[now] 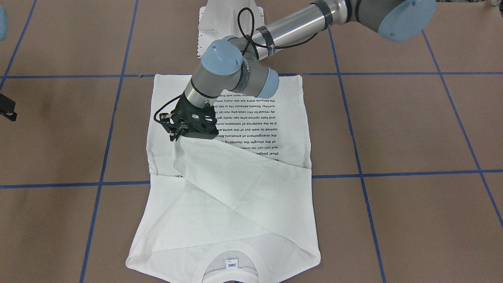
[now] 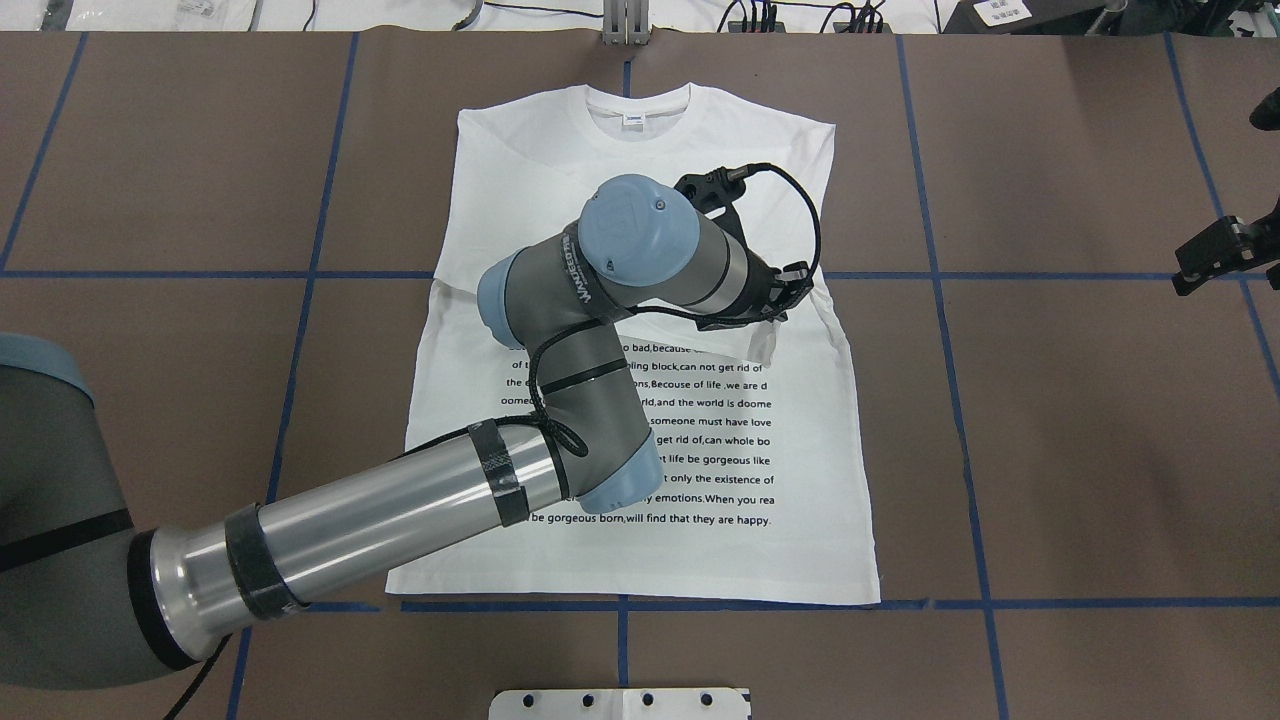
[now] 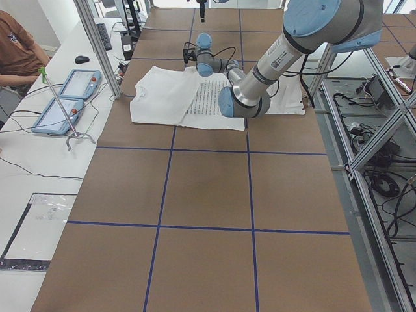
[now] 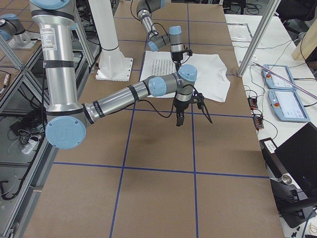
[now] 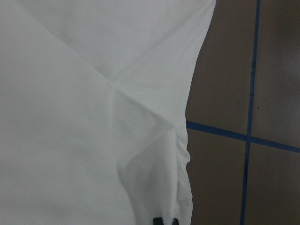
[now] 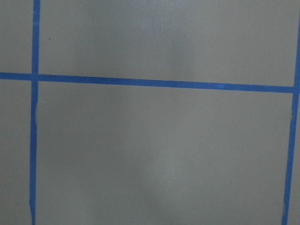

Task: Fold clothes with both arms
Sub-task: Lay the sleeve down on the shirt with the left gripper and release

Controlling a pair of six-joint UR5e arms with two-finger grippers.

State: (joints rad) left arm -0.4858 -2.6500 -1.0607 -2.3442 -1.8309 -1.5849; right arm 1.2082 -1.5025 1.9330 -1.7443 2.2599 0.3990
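The white T-shirt (image 1: 235, 204) (image 2: 760, 480) lies flat on the brown table with its black text facing up. Its collar (image 2: 638, 105) is on the side far from the robot. My left arm reaches across the shirt. My left gripper (image 1: 175, 136) is shut on the end of one sleeve, which runs as a raised diagonal fold from the shoulder (image 1: 310, 251) across the chest. The left wrist view shows white cloth, the dark fingertips (image 5: 164, 220) and bare table with blue tape lines on the right. My right gripper (image 2: 1195, 268) (image 4: 179, 119) hangs over bare table well off the shirt; its jaws stand wide open.
The white pedestal base (image 1: 228, 19) stands at the robot's edge of the table. Blue tape lines (image 6: 154, 83) grid the brown surface. Two tablets (image 3: 78, 84) and a seated person (image 3: 16, 49) are on the operators' side, past an aluminium post (image 3: 97, 45).
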